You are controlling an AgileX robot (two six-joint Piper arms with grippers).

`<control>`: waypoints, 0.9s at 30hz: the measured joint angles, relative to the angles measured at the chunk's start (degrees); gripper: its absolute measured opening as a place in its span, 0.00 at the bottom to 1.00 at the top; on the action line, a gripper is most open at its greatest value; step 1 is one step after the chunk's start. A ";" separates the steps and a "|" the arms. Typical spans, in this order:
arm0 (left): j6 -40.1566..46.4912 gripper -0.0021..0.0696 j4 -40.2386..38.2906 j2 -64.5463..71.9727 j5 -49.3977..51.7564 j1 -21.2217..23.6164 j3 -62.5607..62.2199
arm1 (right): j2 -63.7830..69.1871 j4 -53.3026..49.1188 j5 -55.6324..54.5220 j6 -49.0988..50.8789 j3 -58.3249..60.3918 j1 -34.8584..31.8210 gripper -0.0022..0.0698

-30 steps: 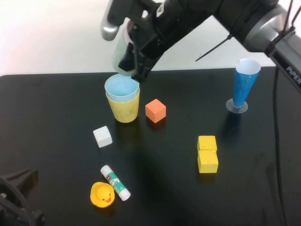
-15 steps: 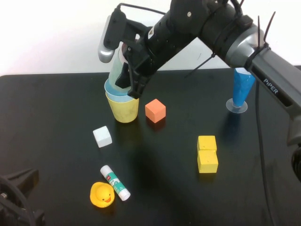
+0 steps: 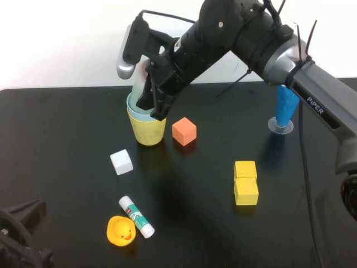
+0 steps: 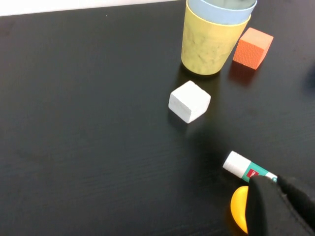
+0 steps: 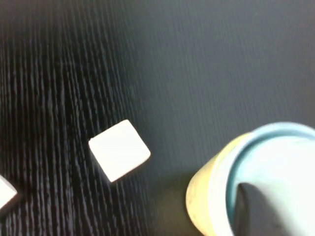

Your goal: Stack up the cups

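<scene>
The pastel yellow cup [image 3: 148, 132] stands upright at the back left with the light blue cup [image 3: 133, 111] nested in it. My right gripper [image 3: 154, 105] is opening on the pale green cup [image 3: 137, 91], which is sunk into the blue cup, slightly tilted. In the right wrist view one finger [image 5: 256, 212] reaches inside the cup, beside the blue rim [image 5: 235, 164] and the yellow wall [image 5: 204, 196]. The stack also shows in the left wrist view [image 4: 209, 46]. No pink cup shows clearly. My left gripper [image 3: 25, 229] is parked at the near left corner, shut and empty.
An orange block [image 3: 184, 131] sits just right of the stack and a white block [image 3: 121, 162] in front of it. A glue stick [image 3: 136, 216] and a yellow duck [image 3: 121, 230] lie near the front. Two yellow blocks [image 3: 246, 182] and a blue cone [image 3: 286, 109] are on the right.
My right gripper has come down with the pale green cup, from above the stack into the light blue cup. The left arm has not moved.
</scene>
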 joint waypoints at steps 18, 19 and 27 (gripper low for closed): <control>2.41 0.03 0.00 -2.75 -0.50 0.00 -0.28 | -13.85 -4.31 3.48 1.18 0.22 0.00 0.18; 3.00 0.03 0.00 -3.73 -0.50 0.00 -0.28 | -16.04 -6.44 4.30 2.38 0.22 0.00 0.13; 8.23 0.03 -0.13 -12.25 -1.89 0.00 0.85 | -34.62 -16.62 4.30 9.61 9.18 0.00 0.04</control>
